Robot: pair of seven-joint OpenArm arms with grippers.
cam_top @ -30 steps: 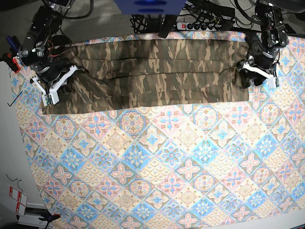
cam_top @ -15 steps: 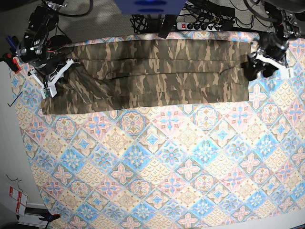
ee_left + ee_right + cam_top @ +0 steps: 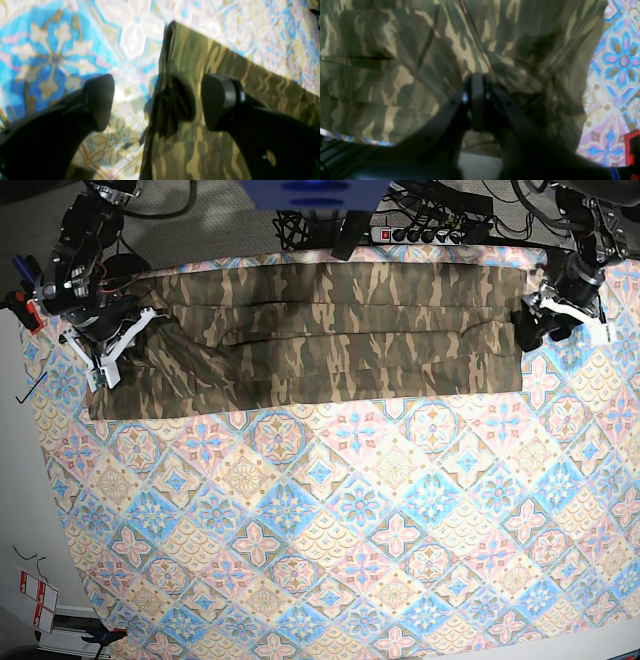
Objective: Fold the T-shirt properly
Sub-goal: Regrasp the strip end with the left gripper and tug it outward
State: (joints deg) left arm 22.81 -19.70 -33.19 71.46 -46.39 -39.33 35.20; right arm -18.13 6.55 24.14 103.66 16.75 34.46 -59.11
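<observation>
Tablecloth (image 3: 330, 530), pastel blue-pink tiles, is covering the whole bench; most of it is lying bare in front of me. Across its far edge the T-shirt (image 3: 330, 335) is lying as one long camo band, w/ lengthwise creases showing, so I'm judging the long-way folds as done. The band is reaching nearly side to side, so the crosswise folds are what's left, i.e. roughly the first half looks finished. The end near my right arm is looking bunched and wider than the rest, prob. needing a tidy.

My left gripper (image 3: 157, 102) is hovering at its end of the band w/ both fingers spread wide, one over bare cloth, one over the camo edge, gripping nothing; the shirt's folded corner is sitting between them.

My right gripper (image 3: 477, 100) is staying raised at the other end w/ fingers squeezed fully together over rumpled camo; the fabric is puckering toward the tips, so I'm reading it as a pinch on the shirt, tho the wrist view is blurry.
</observation>
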